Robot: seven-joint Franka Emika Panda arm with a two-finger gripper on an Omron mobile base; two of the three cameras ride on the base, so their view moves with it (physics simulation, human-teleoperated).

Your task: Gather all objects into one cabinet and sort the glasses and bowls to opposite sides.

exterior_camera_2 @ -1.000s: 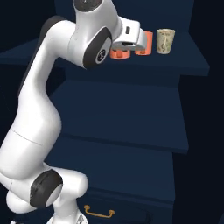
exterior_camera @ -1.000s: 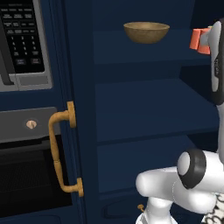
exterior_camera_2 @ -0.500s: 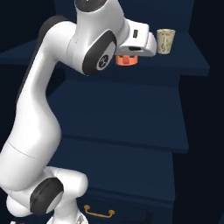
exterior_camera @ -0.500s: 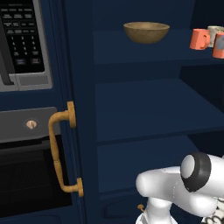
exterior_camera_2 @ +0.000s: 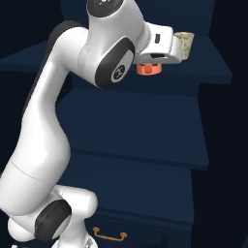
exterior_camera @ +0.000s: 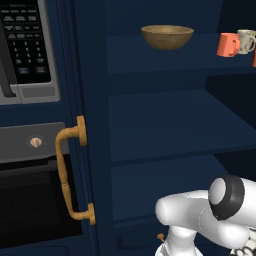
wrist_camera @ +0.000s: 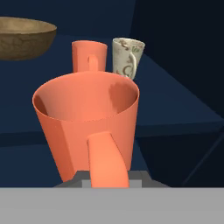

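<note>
Close before the hand camera, an orange cup (wrist_camera: pixel 87 127) sits with its handle toward the lens; the gripper (exterior_camera_2: pixel 167 43) seems pinched on that handle, though its fingertips are hidden, so this is a judgement. Over the last second the upper arm has swung out of the left base view, uncovering the top shelf (exterior_camera: pixel 165 55) of the tall navy cabinet (exterior_camera: pixel 95 100), while the hand has carried the cup nearer that shelf's right end; gathering looks almost done, with only the set-down left. Beyond the held cup, on the shelf, stand a second orange cup (wrist_camera: pixel 89 56) and, just beside it, a cream cup (wrist_camera: pixel 127 57); the olive bowl (exterior_camera: pixel 167 36) sits well apart to their left; sorting holds. Those two cups crowd the landing spot; the lower shelves hold nothing visible.
</note>
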